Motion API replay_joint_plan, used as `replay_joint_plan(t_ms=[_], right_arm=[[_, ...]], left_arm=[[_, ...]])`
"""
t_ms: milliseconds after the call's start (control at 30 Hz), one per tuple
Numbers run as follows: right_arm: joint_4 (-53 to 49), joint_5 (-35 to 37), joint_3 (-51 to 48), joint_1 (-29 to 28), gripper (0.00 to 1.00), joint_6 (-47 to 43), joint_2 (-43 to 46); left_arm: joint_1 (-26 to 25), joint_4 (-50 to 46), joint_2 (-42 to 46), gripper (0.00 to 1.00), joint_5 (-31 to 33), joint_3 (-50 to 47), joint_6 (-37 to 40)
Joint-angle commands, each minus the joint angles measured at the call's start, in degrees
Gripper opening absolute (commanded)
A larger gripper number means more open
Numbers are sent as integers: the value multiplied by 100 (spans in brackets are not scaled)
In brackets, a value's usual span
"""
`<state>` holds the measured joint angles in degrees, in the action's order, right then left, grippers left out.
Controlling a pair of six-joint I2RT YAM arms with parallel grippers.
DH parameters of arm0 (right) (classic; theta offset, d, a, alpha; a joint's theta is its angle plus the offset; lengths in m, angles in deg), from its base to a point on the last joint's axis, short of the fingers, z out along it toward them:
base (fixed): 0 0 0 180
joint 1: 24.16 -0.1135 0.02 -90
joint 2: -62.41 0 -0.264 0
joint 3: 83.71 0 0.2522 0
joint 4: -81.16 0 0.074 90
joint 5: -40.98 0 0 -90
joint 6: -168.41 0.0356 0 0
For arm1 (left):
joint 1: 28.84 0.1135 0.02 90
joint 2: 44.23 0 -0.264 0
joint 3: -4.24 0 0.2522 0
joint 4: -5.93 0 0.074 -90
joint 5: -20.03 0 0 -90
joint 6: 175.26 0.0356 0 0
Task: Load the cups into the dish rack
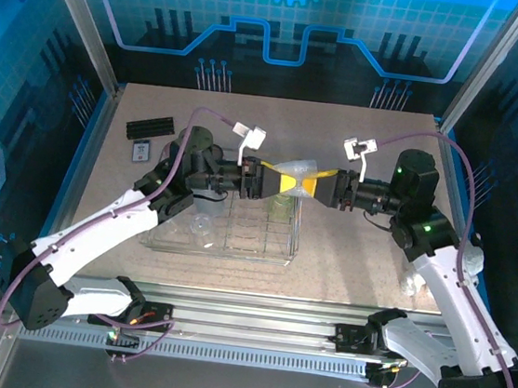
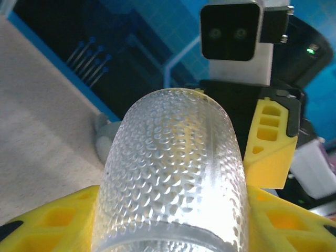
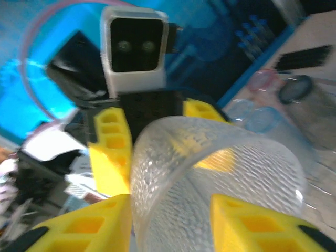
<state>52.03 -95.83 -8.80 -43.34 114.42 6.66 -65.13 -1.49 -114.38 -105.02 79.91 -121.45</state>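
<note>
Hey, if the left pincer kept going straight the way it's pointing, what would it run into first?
The left pincer meets the clear dimpled cup between its fingers first; just beyond, the right pincer faces it head-on, depth unclear.

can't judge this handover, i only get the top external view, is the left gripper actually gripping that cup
observer: Left wrist view: the clear dimpled cup sits between the left gripper's yellow fingers, which touch both its sides.
operator: is the right one gripping too
observer: Right wrist view: the right gripper straddles the cup's wall at the rim, one finger outside and the other apparently inside, jaws apart, not pinching.
operator: which way does the mouth face
observer: The open mouth points at the right wrist camera; the cup lies sideways.
</note>
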Motion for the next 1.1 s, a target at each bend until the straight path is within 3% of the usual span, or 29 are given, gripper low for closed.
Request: replay_joint_plan(t_ms=[0, 133, 333, 533, 867, 1067], right_arm=[[-1735, 1689, 362, 27, 46, -827, 100], [-2819, 2984, 504, 67, 48, -1378, 153], [-3091, 3928, 301, 115, 52, -1832, 694], [-3138, 4358, 69, 228, 56, -2114, 1092], [-3190, 4468, -238, 395, 59, -2253, 1391], [-3210, 4477, -311, 449, 59, -2362, 1393]], left_arm=[[-34, -1275, 77, 24, 921, 557, 612], [-36, -2487, -13, 24, 1819, 934, 989], [-121, -3680, -310, 21, 2516, 1447, 1427], [-768, -5277, -1293, 21, 3590, 2535, 2262], [-1313, -6818, -2978, 21, 4234, 3842, 2608], [-1343, -7160, -3346, 21, 4514, 4088, 2586]])
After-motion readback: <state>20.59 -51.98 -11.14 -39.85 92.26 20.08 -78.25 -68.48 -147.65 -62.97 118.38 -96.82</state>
